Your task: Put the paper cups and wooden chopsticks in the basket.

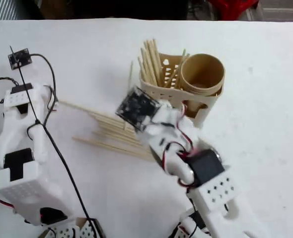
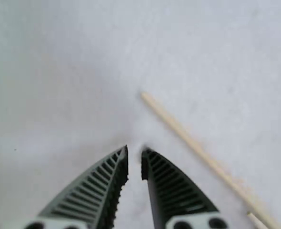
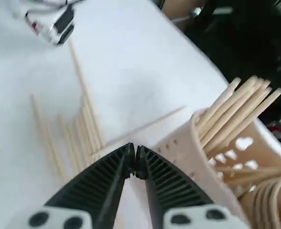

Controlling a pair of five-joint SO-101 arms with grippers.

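Ridged left end effector (image 2: 135, 158) and right end effector (image 3: 135, 155), both closed empty, beside slender wooden chopsticks (image 1: 111, 135).

Left arm (image 1: 20, 148): blocky white plastic shells with black servo bodies set between them. Perforated white plate near the base. Thin black cables looped alongside, red wires at the lower edge, and a small black board (image 1: 19, 58) on a cable end.
Right arm (image 1: 196, 168): white shells, black servo block, red and black wiring, white plate with round holes, black square module (image 1: 138, 108).
Left gripper (image 2: 134, 160): grey-green ribbed fingers with toothed inner edges, on white mounts with dark round holes.
Right gripper (image 3: 135, 157): black ribbed fingers on matching white mounts.
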